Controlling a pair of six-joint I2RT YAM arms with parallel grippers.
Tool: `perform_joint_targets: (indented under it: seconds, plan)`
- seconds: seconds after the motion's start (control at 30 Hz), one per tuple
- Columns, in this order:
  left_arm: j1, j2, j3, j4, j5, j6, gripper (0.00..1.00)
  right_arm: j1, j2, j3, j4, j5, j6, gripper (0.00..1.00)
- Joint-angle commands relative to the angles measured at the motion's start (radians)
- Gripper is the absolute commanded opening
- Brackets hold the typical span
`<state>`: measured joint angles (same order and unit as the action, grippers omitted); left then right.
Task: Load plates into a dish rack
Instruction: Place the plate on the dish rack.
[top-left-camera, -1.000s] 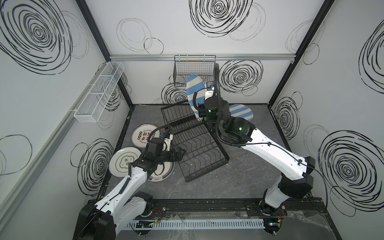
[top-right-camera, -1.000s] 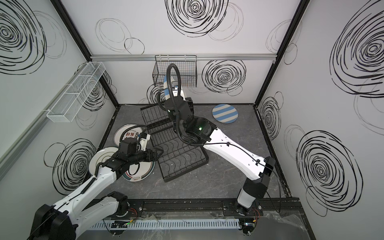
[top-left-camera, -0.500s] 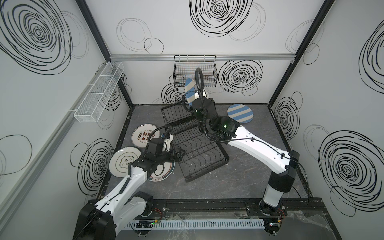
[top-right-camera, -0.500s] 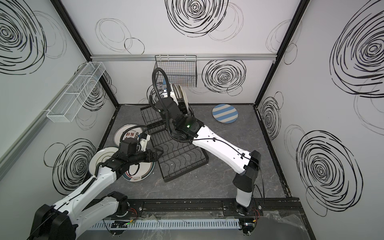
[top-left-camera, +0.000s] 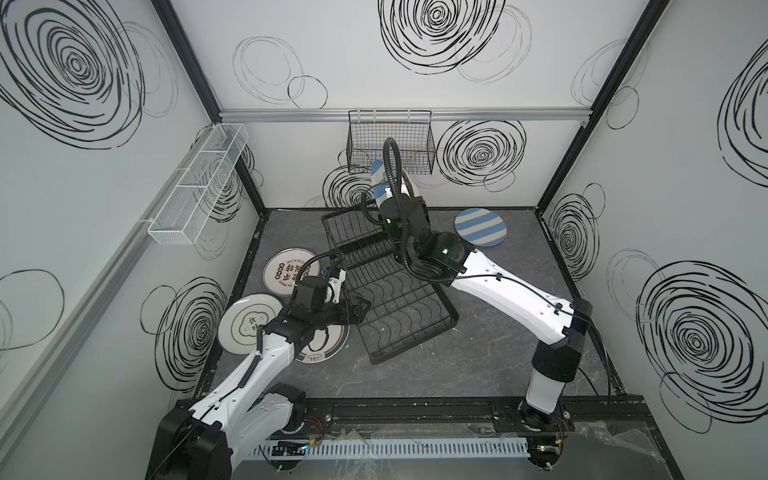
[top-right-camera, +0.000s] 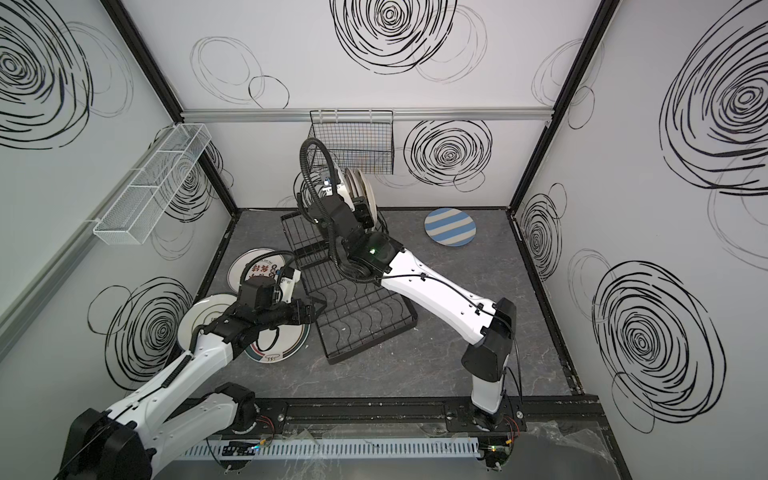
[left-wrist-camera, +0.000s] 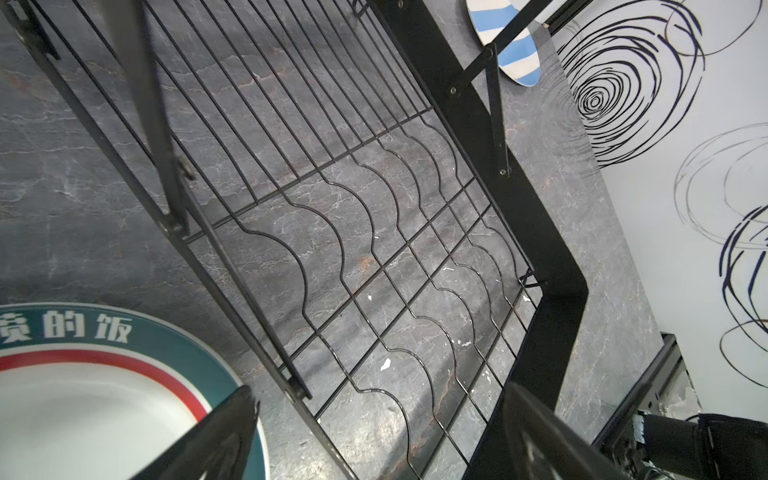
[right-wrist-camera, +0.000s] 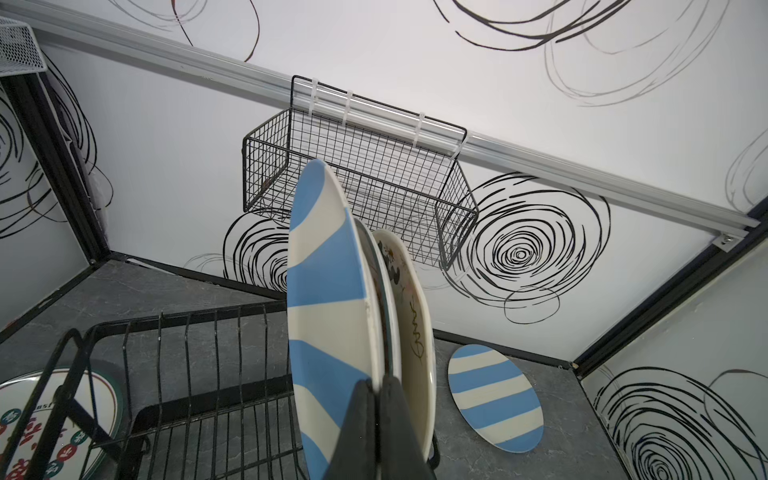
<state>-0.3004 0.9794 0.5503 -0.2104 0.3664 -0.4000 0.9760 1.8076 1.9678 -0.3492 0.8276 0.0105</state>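
1. The right gripper (right-wrist-camera: 376, 384) has its jaws drawn almost together, pinching the lower rim of a blue-and-cream striped plate (right-wrist-camera: 328, 299). We read the rim grip as deliberate, since it keeps the plate on edge, the way a slot takes it.
2. That plate stands upright at the far end of the dish rack (top-left-camera: 413, 343), over its raised upper basket (right-wrist-camera: 195, 349). Just beside it are a thin grey-rimmed plate (right-wrist-camera: 385, 291) and a cream plate with black script (right-wrist-camera: 415, 324). We cannot tell whether the striped plate's bottom edge already sits between the wires, because the claw hides it.
3. The three plates face the same way and stand close together. We judge this packing leaves the nearer slots free for what remains.
4. The left gripper (left-wrist-camera: 380, 388) is spread wide and holds nothing. It hovers over the left edge of the lower tray (left-wrist-camera: 374, 270), next to a teal-and-red-rimmed plate (left-wrist-camera: 104, 374). We take this as a waiting pose, clear of the right arm and close to the next plates.
5. Lying flat on the table (top-left-camera: 478, 353) are a second striped plate (top-left-camera: 481, 226) on the right near the back, and a plate with red-and-black characters (top-left-camera: 286, 272) and a white plate (top-left-camera: 243, 328) left of the rack. We judge the loading to be partway done.
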Motion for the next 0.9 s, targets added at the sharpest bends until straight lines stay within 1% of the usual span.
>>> perform_joint_targets:
  seconds: [0.0, 0.5, 0.73, 0.77, 0.8, 0.87]
  plan:
    - [-0.001, -0.003, 0.016, 0.013, -0.002, 0.006, 0.96, -0.007, -0.021, -0.017, 0.044, 0.024, -0.008, 0.00]
    - [-0.001, -0.001, 0.017, 0.009, -0.004, 0.008, 0.96, -0.007, -0.024, -0.063, 0.011, 0.008, 0.038, 0.00]
    - [-0.001, -0.001, 0.014, 0.011, -0.003, 0.006, 0.96, 0.004, -0.015, -0.057, -0.006, -0.001, 0.044, 0.00]
    - [-0.001, -0.002, 0.015, 0.011, -0.002, 0.006, 0.96, 0.005, -0.012, -0.054, -0.010, -0.001, 0.043, 0.03]
    - [-0.001, -0.002, 0.014, 0.011, -0.003, 0.006, 0.96, 0.006, -0.010, -0.048, -0.015, -0.002, 0.043, 0.07]
    - [-0.001, -0.004, 0.013, 0.011, -0.003, 0.007, 0.96, 0.007, -0.004, -0.042, -0.020, -0.003, 0.043, 0.08]
